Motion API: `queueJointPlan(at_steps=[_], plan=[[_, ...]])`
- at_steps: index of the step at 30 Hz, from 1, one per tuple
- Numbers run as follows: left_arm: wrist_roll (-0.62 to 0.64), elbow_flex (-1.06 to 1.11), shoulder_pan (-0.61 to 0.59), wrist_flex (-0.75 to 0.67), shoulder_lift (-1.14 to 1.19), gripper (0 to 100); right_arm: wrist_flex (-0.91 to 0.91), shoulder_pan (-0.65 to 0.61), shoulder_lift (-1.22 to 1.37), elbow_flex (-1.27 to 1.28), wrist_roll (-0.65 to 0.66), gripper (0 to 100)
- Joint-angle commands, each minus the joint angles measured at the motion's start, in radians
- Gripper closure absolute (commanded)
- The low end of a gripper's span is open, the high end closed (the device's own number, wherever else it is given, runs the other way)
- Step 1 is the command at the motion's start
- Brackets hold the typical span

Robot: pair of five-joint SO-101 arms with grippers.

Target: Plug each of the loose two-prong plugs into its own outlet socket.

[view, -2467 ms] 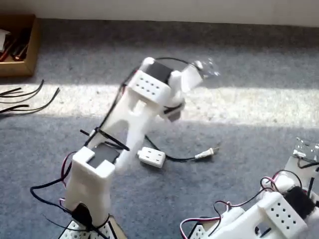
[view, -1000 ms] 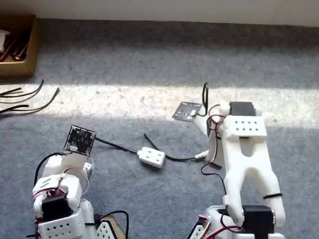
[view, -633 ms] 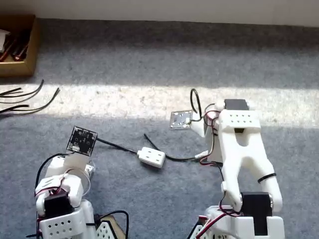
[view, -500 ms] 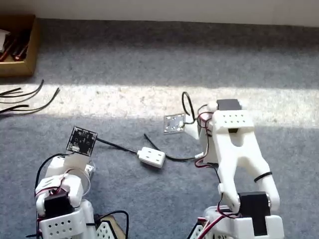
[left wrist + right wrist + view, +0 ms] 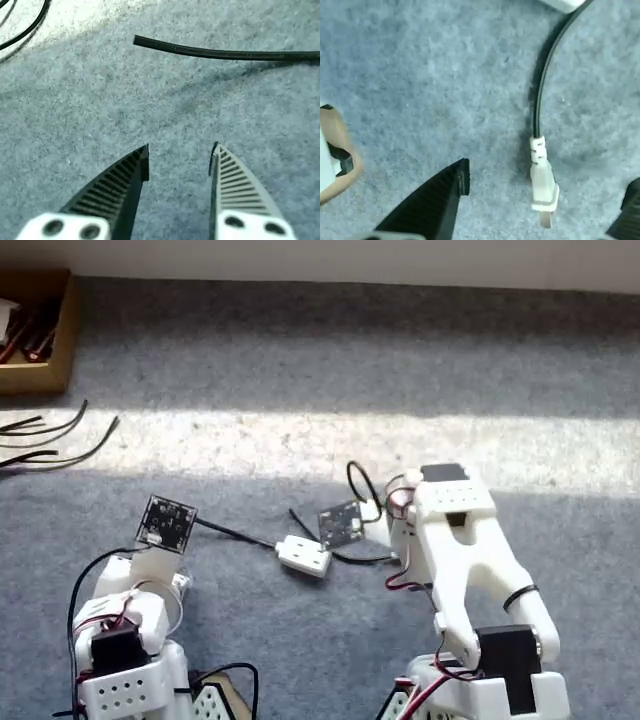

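The right gripper point(image 5: 549, 181) is standing spread wide and holding nothing. One ribbed black finger point(image 5: 437, 202) is hovering to the side of the white two-prong plug point(image 5: 543, 184), which is lying flat on the grey carpet point(image 5: 420, 75) between the jaws, untouched.

The plug is looking small, light and rigid: a smooth moulded body with a ridged strain relief behind it and two thin metal prongs in front. It is probably going to skid or twist under a loose pinch, so the flat sides of the body, just behind the prongs, are offering the best hold. The prongs themselves are better left alone.

Its thin black cable point(image 5: 545, 75) is curving off to the white outlet block point(image 5: 304, 555) and will likely be tugging back springily. The block is also looking light enough to slide on the nubby pile when pushed.

The left gripper point(image 5: 180, 150) is parted too, gripping nothing, over carpet near another black lead point(image 5: 225, 52).
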Motion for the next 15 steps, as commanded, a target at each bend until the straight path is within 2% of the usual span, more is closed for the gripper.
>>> queueJointPlan(at_steps=[1, 9, 15], plan=[[0.008, -0.004, -0.007, -0.015, 0.001, 79, -0.102, -0.007, 0.028, 0.056, 0.014, 54.8], [0.008, -0.002, -0.007, -0.014, 0.001, 79, -0.124, -0.002, 0.094, 0.018, -0.017, 55.3], [0.008, -0.002, -0.007, -0.014, 0.001, 79, -0.116, 0.001, 0.122, -0.079, -0.066, 61.5]])
